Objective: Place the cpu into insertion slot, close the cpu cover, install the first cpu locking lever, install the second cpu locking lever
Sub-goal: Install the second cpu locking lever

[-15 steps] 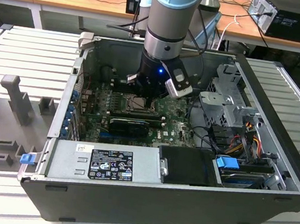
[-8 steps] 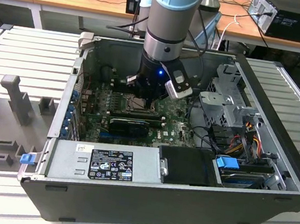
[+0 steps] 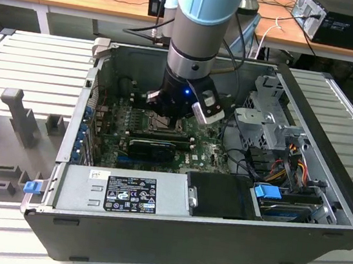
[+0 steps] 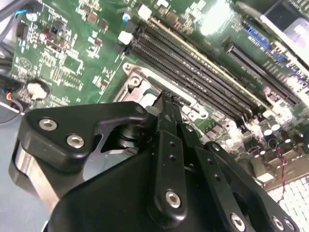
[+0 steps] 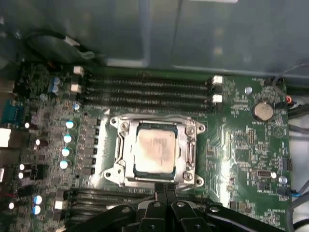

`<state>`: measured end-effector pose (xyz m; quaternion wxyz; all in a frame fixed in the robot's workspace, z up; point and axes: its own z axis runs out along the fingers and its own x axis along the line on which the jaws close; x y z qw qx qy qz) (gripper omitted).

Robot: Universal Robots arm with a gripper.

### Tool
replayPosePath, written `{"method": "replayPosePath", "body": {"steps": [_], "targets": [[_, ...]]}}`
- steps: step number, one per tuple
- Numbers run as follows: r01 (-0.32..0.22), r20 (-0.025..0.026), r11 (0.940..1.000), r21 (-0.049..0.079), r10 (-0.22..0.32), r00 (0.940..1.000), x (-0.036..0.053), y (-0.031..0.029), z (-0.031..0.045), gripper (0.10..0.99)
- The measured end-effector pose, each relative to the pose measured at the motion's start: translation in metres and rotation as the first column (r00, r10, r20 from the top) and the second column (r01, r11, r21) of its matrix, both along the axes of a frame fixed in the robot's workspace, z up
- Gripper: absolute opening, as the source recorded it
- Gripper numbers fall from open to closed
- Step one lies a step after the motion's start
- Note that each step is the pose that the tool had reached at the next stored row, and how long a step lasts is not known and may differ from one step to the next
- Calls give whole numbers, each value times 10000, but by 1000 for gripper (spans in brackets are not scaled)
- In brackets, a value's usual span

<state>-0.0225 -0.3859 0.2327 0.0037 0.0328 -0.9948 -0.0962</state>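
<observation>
The cpu (image 5: 154,147), a pale silver square, lies flat in the insertion slot (image 5: 157,181) on the green board. The cpu cover (image 5: 126,145) is down around it as a metal frame, and the chip's top shows through the cut-out. My gripper (image 5: 164,186) is shut, its black fingertips pressed together at one edge of the socket, with nothing visible between them. In the second wrist view the fingers (image 4: 167,111) reach down to the socket frame (image 4: 137,82). In the exterior view the gripper (image 3: 166,114) hangs low inside the open computer case, right over the socket.
Long black memory slots (image 5: 149,92) run beside the socket, with more (image 4: 203,72) close by the fingers. A black card (image 3: 153,147), a power supply (image 3: 123,193), a drive cage (image 3: 266,114) and cables (image 3: 289,163) crowd the case. A coin battery (image 5: 263,111) sits on the board.
</observation>
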Motion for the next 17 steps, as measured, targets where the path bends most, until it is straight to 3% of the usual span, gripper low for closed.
{"method": "replayPosePath", "body": {"steps": [3, 5, 6, 9, 14, 17], "targets": [[1, -10, 10000, 3, -1, 10000, -14, -43, -3, 106], [-4, -36, 10000, 3, 4, 10000, -89, -49, -14, 106], [-2, -45, 10000, 3, 2, 10000, -162, -50, -30, 106], [-35, -50, 10000, 3, 35, 10000, -260, -51, -77, 106], [-72, -51, 10000, 8, 72, 10000, -319, -50, -174, 106], [-75, -43, 9994, 340, 77, 10000, -390, -72, -186, 106]]}}
